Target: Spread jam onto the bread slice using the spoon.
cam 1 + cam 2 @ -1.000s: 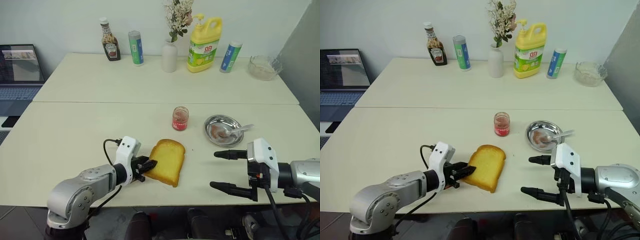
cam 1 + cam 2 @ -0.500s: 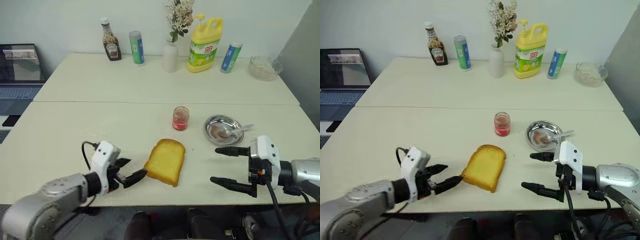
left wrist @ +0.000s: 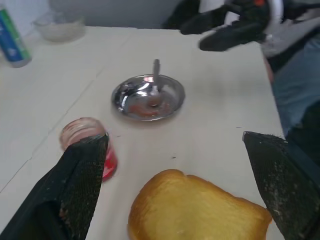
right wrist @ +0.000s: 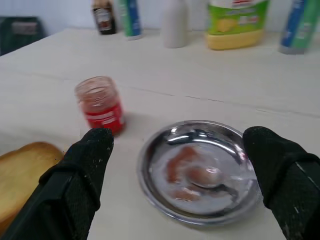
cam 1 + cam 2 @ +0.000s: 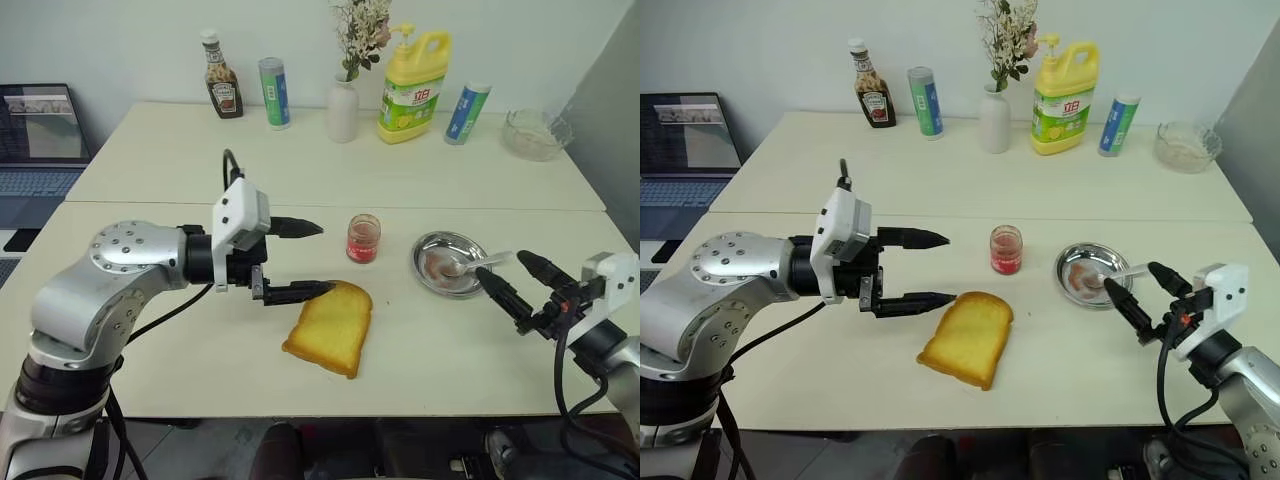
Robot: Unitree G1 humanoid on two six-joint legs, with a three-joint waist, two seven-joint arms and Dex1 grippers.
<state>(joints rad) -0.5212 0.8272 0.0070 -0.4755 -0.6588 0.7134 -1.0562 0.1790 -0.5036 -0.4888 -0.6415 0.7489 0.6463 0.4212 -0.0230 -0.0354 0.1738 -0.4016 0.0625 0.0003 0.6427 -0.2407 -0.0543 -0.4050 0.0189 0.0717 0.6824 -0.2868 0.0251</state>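
Observation:
The golden bread slice (image 5: pixel 328 328) lies flat near the table's front edge. My left gripper (image 5: pixel 325 258) hangs open above the slice's far left corner, pointing right at the jam (image 5: pixel 362 238), a small clear jar of red jam just beyond the bread. The spoon (image 5: pixel 478 263) rests in a round steel dish (image 5: pixel 425 252) smeared red, to the right of the jar. My right gripper (image 5: pixel 500 265) is open and empty, its fingertips close to the spoon's handle at the dish's right rim. In the right wrist view the spoon's bowl (image 4: pixel 204 175) lies in the dish, between my fingers.
Along the far edge stand a ketchup bottle (image 5: pixel 222 90), two tall cans (image 5: pixel 272 94), a white vase (image 5: pixel 342 110), a yellow detergent bottle (image 5: pixel 412 85) and a glass bowl (image 5: pixel 533 135). A laptop (image 5: pixel 35 125) sits at the far left.
My left gripper came off the bread's left edge, opened wide and rose. My right gripper swung right and rolled, its fingers now aimed at the dish.

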